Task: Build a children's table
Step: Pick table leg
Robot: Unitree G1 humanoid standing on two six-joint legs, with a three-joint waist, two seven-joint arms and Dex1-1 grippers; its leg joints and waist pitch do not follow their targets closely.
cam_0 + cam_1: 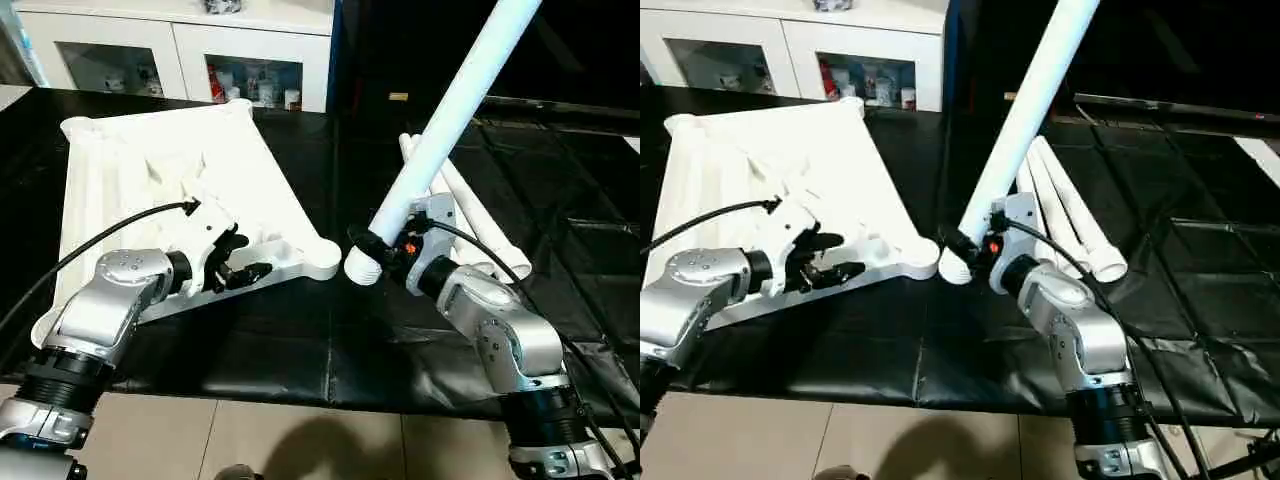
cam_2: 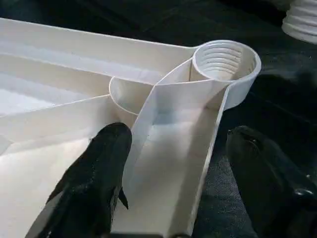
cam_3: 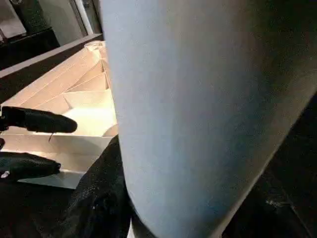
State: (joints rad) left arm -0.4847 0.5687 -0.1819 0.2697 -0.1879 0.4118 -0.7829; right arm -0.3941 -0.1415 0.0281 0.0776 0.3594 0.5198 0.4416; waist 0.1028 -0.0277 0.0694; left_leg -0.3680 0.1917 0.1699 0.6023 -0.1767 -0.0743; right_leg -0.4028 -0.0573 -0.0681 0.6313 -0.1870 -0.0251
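Tabletop [image 1: 180, 170] lies underside up on the left half of the black-covered surface [image 1: 300, 350], ribs exposed. Left claw [image 1: 243, 262] straddles its near rim beside the threaded corner socket [image 2: 224, 63], fingers [image 2: 94, 183] parted, not clamped. Right claw [image 1: 385, 245] grips one leg [image 1: 440, 130], tilted, ribbed end just beside the socket. Spare legs [image 1: 1070, 215] lie right of centre.

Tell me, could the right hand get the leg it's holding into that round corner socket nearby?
Probably yes. The right hand grips the leg, whose ribbed end hangs just beside the open corner socket. Nothing lies between them, though the leg is tilted and needs standing up.
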